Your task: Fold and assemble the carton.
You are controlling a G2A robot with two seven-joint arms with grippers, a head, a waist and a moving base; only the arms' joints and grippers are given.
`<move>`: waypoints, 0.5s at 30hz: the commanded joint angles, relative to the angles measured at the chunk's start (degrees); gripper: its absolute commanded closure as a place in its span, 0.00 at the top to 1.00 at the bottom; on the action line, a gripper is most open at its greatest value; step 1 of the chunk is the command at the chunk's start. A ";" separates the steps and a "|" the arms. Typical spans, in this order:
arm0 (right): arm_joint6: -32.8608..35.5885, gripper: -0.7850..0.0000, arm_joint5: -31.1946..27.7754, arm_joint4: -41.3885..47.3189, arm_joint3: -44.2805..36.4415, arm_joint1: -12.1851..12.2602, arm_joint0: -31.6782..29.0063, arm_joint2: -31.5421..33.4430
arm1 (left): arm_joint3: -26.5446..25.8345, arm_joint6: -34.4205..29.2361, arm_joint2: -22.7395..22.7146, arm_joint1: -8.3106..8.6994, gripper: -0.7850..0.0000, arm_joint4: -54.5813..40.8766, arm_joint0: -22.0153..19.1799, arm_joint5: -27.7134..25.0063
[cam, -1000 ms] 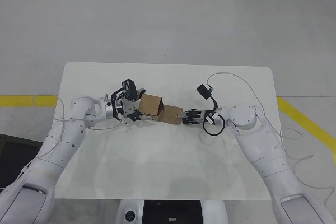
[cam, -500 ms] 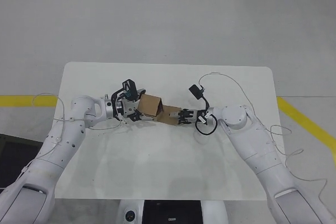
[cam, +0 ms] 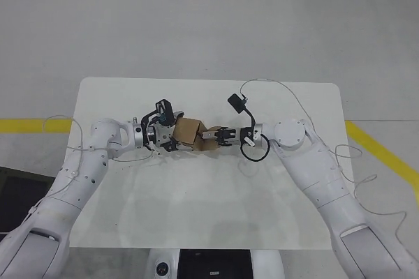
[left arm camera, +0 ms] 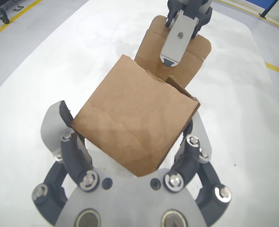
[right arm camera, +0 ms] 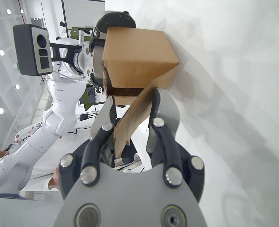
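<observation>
White counter [cam: 209,209]: carton [cam: 187,130] mid-counter, left pincer [left arm camera: 130,121] clamped on body, right pincer [right arm camera: 133,106] part open around open flap [left arm camera: 151,48]. Step: closing flap. Next: swing flap over opening, tuck.

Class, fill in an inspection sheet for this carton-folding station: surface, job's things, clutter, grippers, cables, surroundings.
surface: white table with rounded corners.
job's things: brown carton, partly formed, one end open, with its flap sticking out.
clutter: nothing seen.
grippers: the left gripper clamps the carton's body between its fingers; the right gripper has the flap loose between its fingers.
cables: a white cable runs over the table from the right arm.
surroundings: grey floor with a yellow line.
</observation>
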 commanded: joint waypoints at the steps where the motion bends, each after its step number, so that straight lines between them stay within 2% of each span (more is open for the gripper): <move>1: -0.26 0.35 -0.28 0.16 0.92 -0.34 0.57 -0.88 | -0.02 -0.05 0.27 -0.07 1.00 -0.03 -0.21 0.00; 5: -0.63 0.35 -1.09 0.82 2.62 -0.92 1.64 -2.02 | 0.18 -0.02 0.59 -0.15 1.00 -0.05 -0.47 0.00; 8: -0.55 0.40 -1.66 1.21 3.66 -1.21 2.40 -2.46 | 0.40 -0.07 0.73 -0.13 1.00 0.10 -0.56 0.00; 11: -0.43 0.51 -2.03 1.51 4.45 -1.36 3.01 -2.59 | 0.55 -0.08 0.78 -0.07 1.00 0.13 -0.57 0.00; 12: -0.43 0.62 -2.21 1.71 4.61 -1.40 3.13 -2.56 | 0.58 -0.17 0.82 -0.05 1.00 0.17 -0.57 0.00; 13: -0.48 0.68 -2.43 1.93 4.75 -1.42 3.19 -2.50 | 0.57 -0.19 0.86 -0.04 1.00 0.15 -0.57 0.00; 15: -0.84 0.67 -2.74 3.01 4.92 -1.48 3.08 -2.18 | 0.57 -0.29 0.96 -0.01 1.00 0.18 -0.59 0.00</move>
